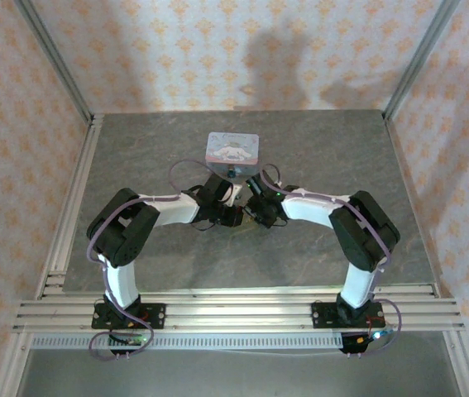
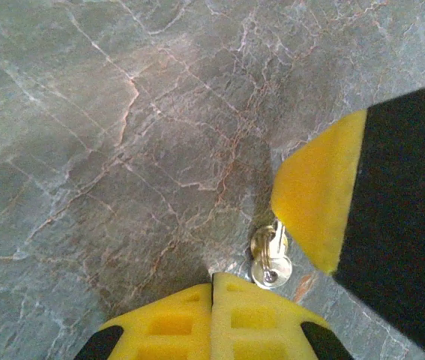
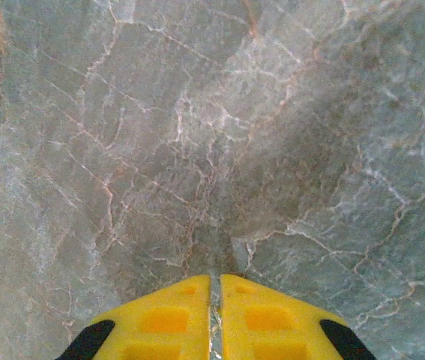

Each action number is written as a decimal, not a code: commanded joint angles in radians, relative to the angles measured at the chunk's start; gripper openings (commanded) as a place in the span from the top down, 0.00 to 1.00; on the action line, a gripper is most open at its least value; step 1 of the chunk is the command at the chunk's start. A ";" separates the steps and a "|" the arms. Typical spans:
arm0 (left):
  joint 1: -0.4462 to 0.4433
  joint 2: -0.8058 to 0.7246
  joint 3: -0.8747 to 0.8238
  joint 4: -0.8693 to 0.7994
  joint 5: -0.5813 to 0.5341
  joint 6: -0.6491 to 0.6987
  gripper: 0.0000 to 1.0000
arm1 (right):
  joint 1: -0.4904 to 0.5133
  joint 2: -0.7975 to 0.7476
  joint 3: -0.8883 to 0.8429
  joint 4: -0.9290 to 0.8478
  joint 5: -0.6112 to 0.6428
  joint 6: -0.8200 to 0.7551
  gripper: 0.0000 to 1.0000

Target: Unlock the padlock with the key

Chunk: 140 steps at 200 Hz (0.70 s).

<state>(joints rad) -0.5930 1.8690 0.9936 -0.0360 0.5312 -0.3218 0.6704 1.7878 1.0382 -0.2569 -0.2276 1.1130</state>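
Left gripper point(image 2: 212, 286): fully closed, yellow tips pinching key btwn them. Low over marble table point(image 2: 85, 112), tips on key point(image 2: 270, 256). Key: held up at grippers' tips, round head w/ hole toward left tips, other end tucked under a yellow fingertip point(image 2: 313, 199) of right gripper point(image 3: 214, 279). Right gripper: pinched to a hairline slit, thin pale strip in slit, can't tell if that's key. Top view: padlock point(image 1: 232, 172) hanging on pastel tin's latch, on its near side, beyond both grippers, apart from key.
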 commanded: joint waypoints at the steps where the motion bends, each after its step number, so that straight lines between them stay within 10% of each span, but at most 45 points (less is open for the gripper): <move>1: -0.021 0.035 -0.032 -0.009 0.018 0.000 1.00 | 0.006 0.005 0.039 0.029 0.029 -0.030 0.89; 140: 0.054 -0.144 -0.051 -0.100 0.011 0.036 1.00 | 0.006 -0.147 -0.061 0.202 0.042 -0.255 1.00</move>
<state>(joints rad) -0.5762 1.8076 0.9424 -0.0597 0.5392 -0.3130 0.6731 1.7222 0.9901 -0.1448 -0.2012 0.9596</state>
